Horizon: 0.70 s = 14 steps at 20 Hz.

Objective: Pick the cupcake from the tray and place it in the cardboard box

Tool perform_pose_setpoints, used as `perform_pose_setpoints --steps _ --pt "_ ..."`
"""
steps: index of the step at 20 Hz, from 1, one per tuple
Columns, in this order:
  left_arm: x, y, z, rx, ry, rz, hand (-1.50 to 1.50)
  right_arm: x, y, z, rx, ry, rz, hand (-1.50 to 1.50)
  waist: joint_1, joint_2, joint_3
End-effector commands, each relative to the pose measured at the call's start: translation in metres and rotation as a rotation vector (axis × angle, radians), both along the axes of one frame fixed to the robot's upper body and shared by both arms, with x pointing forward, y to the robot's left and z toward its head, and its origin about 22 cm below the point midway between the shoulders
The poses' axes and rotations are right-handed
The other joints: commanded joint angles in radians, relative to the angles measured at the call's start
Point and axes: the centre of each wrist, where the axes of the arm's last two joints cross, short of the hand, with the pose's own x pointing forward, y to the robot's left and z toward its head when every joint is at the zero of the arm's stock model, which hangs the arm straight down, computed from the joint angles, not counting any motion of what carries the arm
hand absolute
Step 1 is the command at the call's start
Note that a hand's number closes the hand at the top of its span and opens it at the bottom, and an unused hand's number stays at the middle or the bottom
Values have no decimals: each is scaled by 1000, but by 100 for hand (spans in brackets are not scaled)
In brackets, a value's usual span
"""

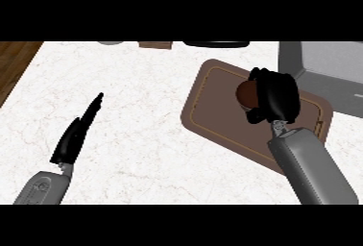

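White counter; tray [212, 115] holds cupcake [248, 92], right hand [278, 96] curled round it.

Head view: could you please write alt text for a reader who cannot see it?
The robot's right hand curls around a brown cupcake over a brown tray on a white marble counter. The left hand rests open at lower left; a grey box sits at the right edge.

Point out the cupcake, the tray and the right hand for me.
cupcake [248, 92]: head view, its brown top left of the fingers.
tray [209, 113]: head view, bare brown surface near its left side.
right hand [278, 96]: head view, back of the hand curled round the cupcake.
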Motion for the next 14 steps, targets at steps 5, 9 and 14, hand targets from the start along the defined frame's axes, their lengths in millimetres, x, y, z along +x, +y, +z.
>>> perform_pose_setpoints --steps 5,9,14 --pt "-16 7 4 -14 23 9 0 51 -36 115 -2 -83 -129 150 -21 -10 1" --pt "-11 -7 -4 -1 31 26 0 52 -72 143 35 -125 -219 150 -35 -8 1" --pt "3 13 -1 4 5 34 0 57 -104 144 89 -185 -306 150 -37 -6 1"
